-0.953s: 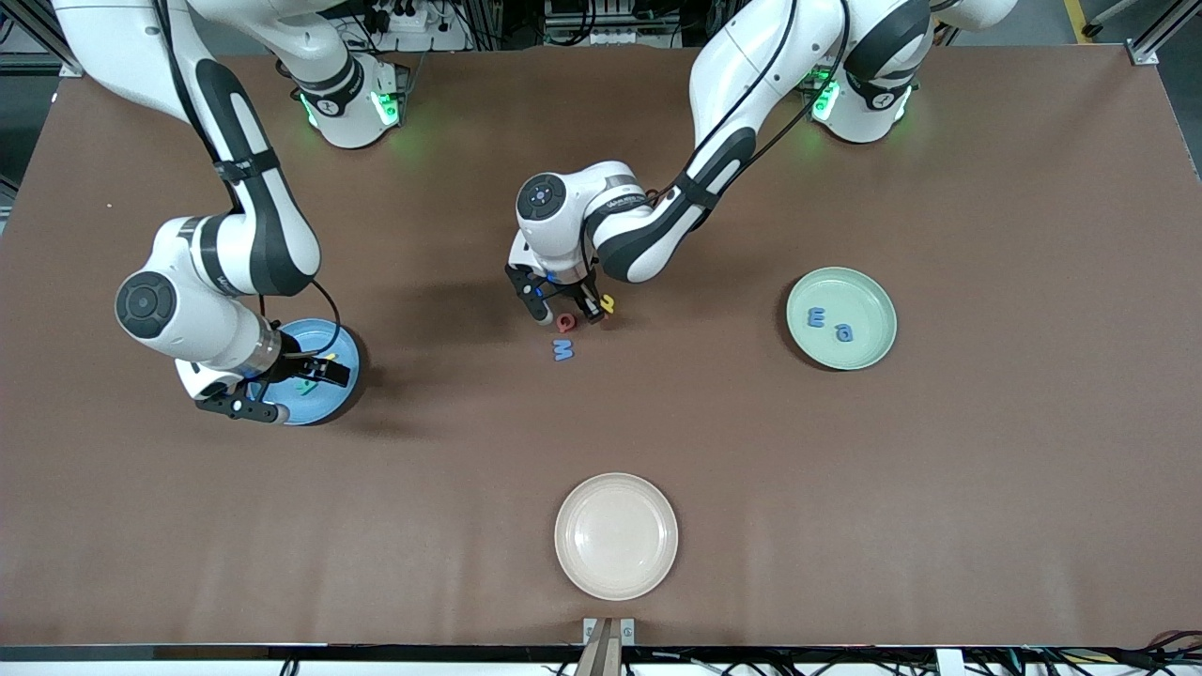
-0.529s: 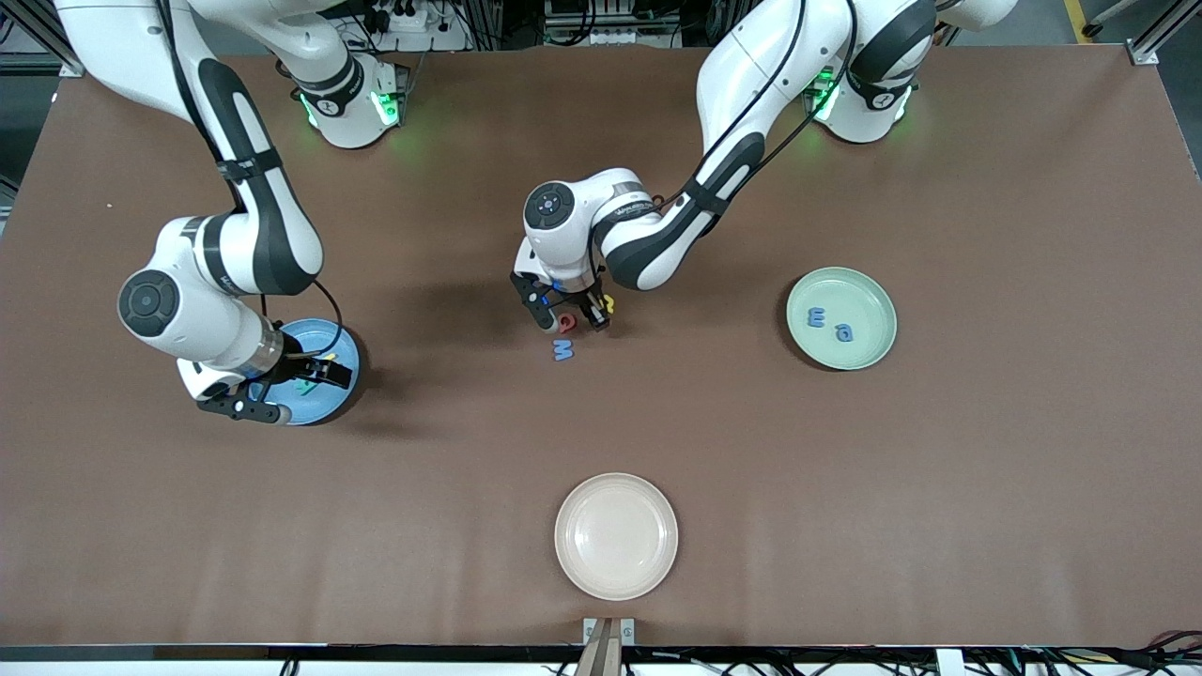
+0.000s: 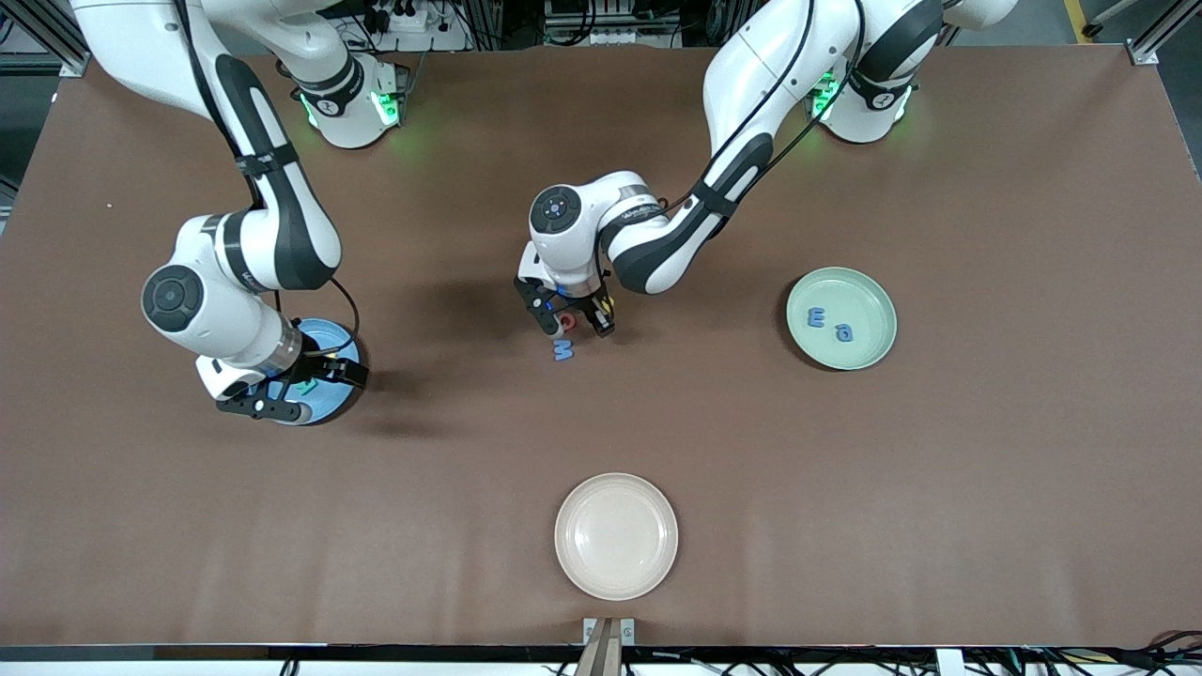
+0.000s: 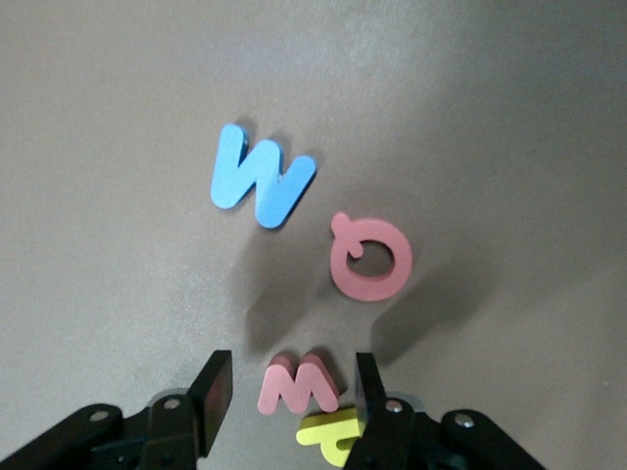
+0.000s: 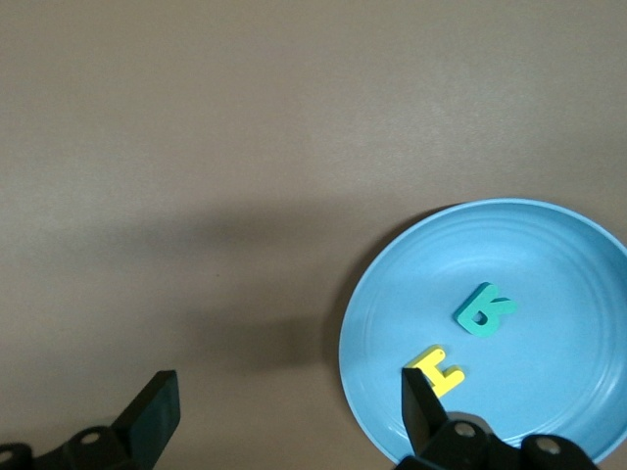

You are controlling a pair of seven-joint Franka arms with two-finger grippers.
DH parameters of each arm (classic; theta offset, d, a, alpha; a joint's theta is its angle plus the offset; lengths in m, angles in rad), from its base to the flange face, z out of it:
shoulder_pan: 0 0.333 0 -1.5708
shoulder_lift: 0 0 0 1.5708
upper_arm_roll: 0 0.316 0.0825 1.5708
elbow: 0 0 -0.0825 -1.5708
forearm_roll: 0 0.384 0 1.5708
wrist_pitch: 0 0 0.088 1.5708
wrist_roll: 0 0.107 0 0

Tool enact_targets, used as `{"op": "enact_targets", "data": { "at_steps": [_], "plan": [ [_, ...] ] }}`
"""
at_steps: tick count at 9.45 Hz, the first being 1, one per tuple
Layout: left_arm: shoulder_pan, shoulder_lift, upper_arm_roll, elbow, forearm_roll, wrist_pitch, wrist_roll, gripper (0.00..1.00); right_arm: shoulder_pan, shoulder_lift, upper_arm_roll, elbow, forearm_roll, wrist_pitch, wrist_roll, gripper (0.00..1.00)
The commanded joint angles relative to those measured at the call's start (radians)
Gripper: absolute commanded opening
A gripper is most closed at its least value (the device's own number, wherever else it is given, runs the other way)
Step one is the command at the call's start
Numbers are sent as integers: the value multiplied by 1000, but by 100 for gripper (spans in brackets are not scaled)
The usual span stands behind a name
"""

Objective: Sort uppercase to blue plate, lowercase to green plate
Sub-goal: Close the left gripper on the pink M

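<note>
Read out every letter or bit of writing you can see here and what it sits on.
"M", blue: on the table.
"Q", red: on the table.
"m", red: on the table, between the left gripper's open fingers.
"H", "R": in the blue plate.
"e", "a": in the green plate.
Yellow letter: hidden, unreadable.

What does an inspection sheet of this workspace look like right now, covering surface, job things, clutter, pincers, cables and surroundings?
Surface: brown table, flat.
Job's things: blue plate holds yellow H and teal R. Green plate holds blue e and blue a. Blue M, red Q, red m and yellow h lie loose mid-table.
Clutter: cream plate, nearest the front camera.
Pincers: left pincer open, straddling the red m; right pincer open over the blue plate's edge.
Cables: black leads run along both arms.
Surroundings: frame and wiring along the base edge.
</note>
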Motion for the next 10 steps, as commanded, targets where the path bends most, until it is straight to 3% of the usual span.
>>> {"op": "enact_targets", "data": {
  "at_steps": [1, 10],
  "plan": [
    [14, -29, -6, -55, 14, 42, 9, 58, 4, 0, 1, 1, -18, 8, 2, 100],
    [28, -69, -6, -149, 14, 94, -3, 57, 51, 57, 1, 46, -16, 17, 2, 100]
  ]
}}
